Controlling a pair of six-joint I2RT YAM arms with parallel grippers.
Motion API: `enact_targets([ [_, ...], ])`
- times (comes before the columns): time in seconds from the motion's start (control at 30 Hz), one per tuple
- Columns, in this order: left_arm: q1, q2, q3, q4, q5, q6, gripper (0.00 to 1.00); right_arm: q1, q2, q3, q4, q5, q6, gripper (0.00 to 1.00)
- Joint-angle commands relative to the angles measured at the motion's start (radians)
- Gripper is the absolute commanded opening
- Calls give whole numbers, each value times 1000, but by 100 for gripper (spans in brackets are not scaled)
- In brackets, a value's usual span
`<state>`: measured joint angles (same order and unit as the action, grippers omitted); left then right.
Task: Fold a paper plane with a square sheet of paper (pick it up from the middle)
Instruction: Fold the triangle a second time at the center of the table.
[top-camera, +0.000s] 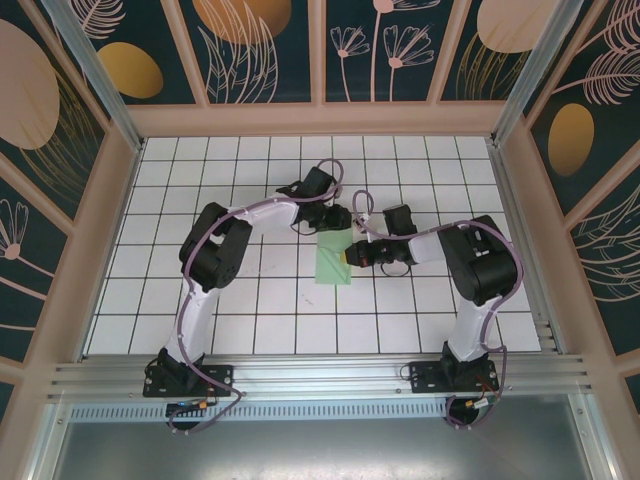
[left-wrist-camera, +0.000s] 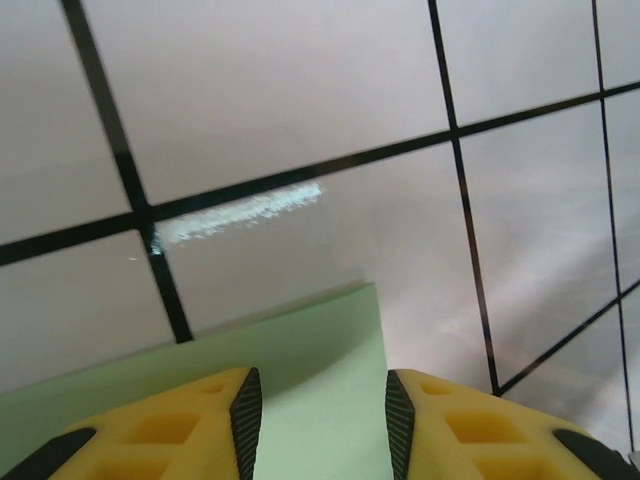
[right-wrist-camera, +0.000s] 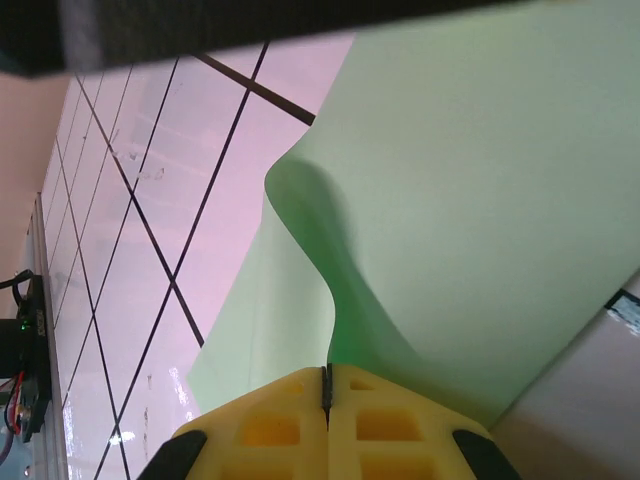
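From above, you see the white gridded table (top-camera: 200, 300) inside flower-painted walls (top-camera: 250, 40). The sheet of paper (top-camera: 330, 268) lies near the table's middle, and both arms bend inward over it. At your left wrist, the left gripper (left-wrist-camera: 323, 420) hangs narrowly parted above the table, over the sheet's corner. At your right wrist, the right gripper (right-wrist-camera: 327, 388) pinches the sheet's edge, curled up off the table.

A white surface (top-camera: 150, 300) ruled with black grid lines spreads all round the left fingers (left-wrist-camera: 160, 432). Just ahead of them a streak of glare (left-wrist-camera: 240, 212) shines on one square. Farther off stand dark teal wall panels (top-camera: 265, 40) painted with gold leaves and flowers, set in a pale peach frame (top-camera: 320, 120). Well behind the fingers, an aluminium rail (top-camera: 320, 372) edges the surface.
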<state>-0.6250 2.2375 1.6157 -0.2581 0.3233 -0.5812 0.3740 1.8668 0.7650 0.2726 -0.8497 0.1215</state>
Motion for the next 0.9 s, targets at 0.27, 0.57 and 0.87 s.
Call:
enact_targets([
  [0.27,3,-22,-21,-35,-69,-18,35,-5,-6,-1,56,-63,20,5],
  [0.57,3,28,2,-115,-95,60,29,-6,-20,31,17,-28,1,5],
  [0.87,4,70,40,-192,-102,174,28,-7,40,158,-158,25,-120,6],
])
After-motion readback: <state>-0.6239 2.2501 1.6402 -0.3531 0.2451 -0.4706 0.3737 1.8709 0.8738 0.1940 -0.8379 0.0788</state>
